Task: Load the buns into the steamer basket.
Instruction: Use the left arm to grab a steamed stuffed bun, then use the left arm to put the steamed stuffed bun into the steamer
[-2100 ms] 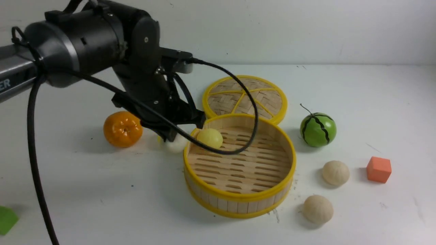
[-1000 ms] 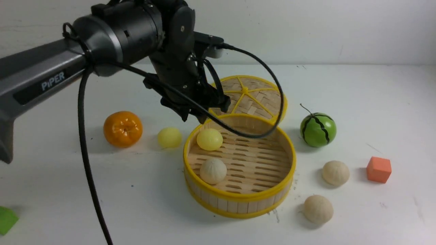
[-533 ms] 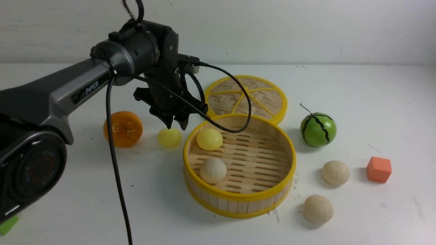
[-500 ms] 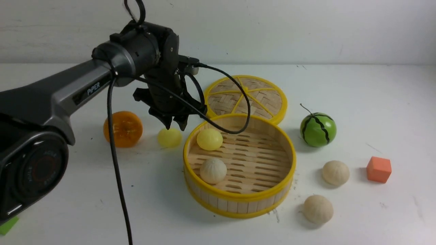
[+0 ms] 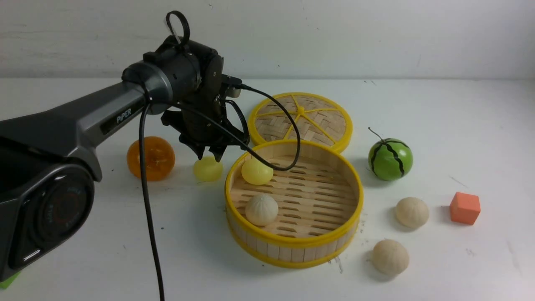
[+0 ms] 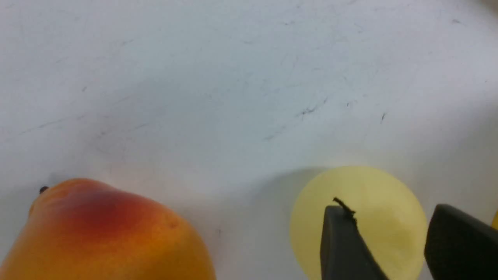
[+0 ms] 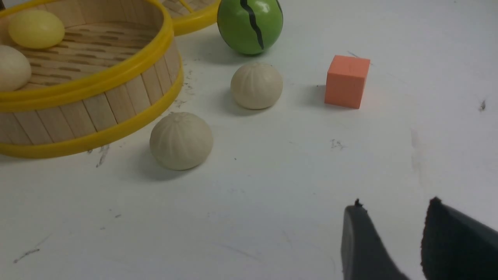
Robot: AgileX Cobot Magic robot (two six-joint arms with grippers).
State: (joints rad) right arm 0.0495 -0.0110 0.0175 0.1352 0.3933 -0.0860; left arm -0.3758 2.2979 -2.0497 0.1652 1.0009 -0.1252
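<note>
The steamer basket (image 5: 292, 241) holds a smooth yellow bun (image 5: 256, 172) and a pleated bun (image 5: 261, 210). A second yellow bun (image 5: 207, 170) lies on the table just left of the basket. My left gripper (image 5: 209, 158) hangs open directly over it, its fingers (image 6: 342, 241) either side of the bun (image 6: 373, 190) in the left wrist view. Two pleated buns (image 5: 412, 212) (image 5: 390, 256) lie right of the basket. My right gripper (image 7: 395, 206) is open and empty over bare table, well short of these two buns (image 7: 181, 140) (image 7: 256, 86).
An orange (image 5: 151, 158) sits left of the yellow bun, close to the left gripper. The woven lid (image 5: 300, 120) lies behind the basket. A watermelon ball (image 5: 390, 159) and an orange cube (image 5: 464, 208) stand at the right.
The left gripper let a pleated bun go into the basket, then swung left from above the basket and came down over the yellow bun on the table. Its jaws opened about halfway.
</note>
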